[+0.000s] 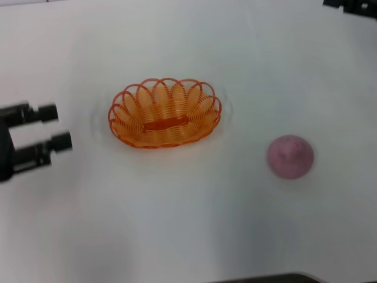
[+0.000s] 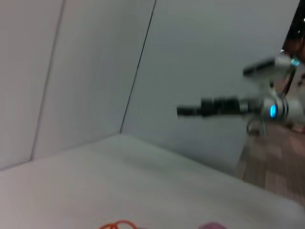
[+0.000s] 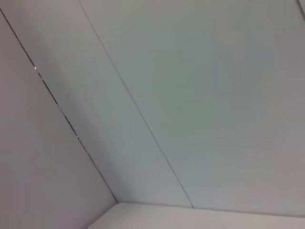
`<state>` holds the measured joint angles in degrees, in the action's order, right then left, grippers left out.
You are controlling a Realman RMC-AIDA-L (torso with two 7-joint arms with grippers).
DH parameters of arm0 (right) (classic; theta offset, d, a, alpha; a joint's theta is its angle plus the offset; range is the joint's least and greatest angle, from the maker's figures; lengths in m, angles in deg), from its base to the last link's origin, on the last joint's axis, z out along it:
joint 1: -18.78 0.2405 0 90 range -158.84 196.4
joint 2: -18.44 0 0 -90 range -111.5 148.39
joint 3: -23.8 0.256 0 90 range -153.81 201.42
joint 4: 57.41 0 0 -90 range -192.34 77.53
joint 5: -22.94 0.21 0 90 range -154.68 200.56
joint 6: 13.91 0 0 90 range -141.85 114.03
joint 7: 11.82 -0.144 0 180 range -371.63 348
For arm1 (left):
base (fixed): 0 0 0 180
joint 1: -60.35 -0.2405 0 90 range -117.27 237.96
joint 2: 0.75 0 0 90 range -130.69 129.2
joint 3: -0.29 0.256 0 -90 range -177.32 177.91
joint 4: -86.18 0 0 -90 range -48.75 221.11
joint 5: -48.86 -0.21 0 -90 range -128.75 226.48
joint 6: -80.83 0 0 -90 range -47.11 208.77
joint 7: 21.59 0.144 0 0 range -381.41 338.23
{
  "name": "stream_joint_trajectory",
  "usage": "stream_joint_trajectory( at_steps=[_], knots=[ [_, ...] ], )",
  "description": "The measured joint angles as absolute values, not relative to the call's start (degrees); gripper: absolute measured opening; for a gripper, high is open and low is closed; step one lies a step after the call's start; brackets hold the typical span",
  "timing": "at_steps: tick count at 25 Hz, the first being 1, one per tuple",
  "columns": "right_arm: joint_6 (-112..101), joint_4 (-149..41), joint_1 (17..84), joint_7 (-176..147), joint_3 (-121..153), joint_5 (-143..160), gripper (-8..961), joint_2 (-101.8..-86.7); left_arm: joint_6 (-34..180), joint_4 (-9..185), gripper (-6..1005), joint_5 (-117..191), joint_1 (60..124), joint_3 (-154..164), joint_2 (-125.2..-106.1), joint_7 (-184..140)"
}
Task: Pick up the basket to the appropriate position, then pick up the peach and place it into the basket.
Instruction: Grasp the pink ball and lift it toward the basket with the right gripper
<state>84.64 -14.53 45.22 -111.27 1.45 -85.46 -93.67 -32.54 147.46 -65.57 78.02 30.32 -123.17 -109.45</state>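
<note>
Table [image 1: 194, 236] carries one basket [image 1: 165, 113], one peach [image 1: 290, 156]; left tool [image 1: 59, 127] gapes empty, well apart.

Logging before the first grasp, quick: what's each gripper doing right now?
Left gripper: open, empty, at the table's left edge, short of the basket.
Right gripper: parked at the far right, away from the peach; fingers cannot be told.

Lighting: bright, even, diffuse across white table [image 1: 188, 236]; no hard shadows, only faint soft shading round basket [image 1: 165, 113] and peach [image 1: 290, 156]. No glare spots. Head view soft overall; left gripper [image 1: 56, 127] smeared at its edges. Left wrist view blurred; right arm [image 2: 238, 105], far from that camera, streaked. Right wrist view: dim grey-toned panels, low contrast.
</note>
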Motion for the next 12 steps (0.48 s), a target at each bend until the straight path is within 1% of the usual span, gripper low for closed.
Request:
stream_joint_trajectory(
  at_steps=[4, 6, 9, 12],
  knots=[
    [86.2, -7.9, 47.2, -116.8, -3.7, -88.3, 939, -91.05, -31.3, 145.8, 702, -66.5, 74.8, 30.5, -124.84, -102.9],
    [89.1, -1.4, 47.9, -118.7, -5.1, -92.2, 939, -90.74, -30.6, 144.9, 727, -67.3, 73.9, 31.0, -125.12, -101.3],
    [95.4, 7.5, 49.6, -120.8, -5.7, -97.7, 938, -90.73, -30.3, 144.6, 763, -68.2, 73.6, 30.4, -124.99, -101.4],
    [99.7, 15.3, 50.9, -123.7, -8.7, -103.9, 934, -91.29, -30.6, 145.5, 828, -70.1, 73.4, 29.3, -124.76, -101.8]
  ],
)
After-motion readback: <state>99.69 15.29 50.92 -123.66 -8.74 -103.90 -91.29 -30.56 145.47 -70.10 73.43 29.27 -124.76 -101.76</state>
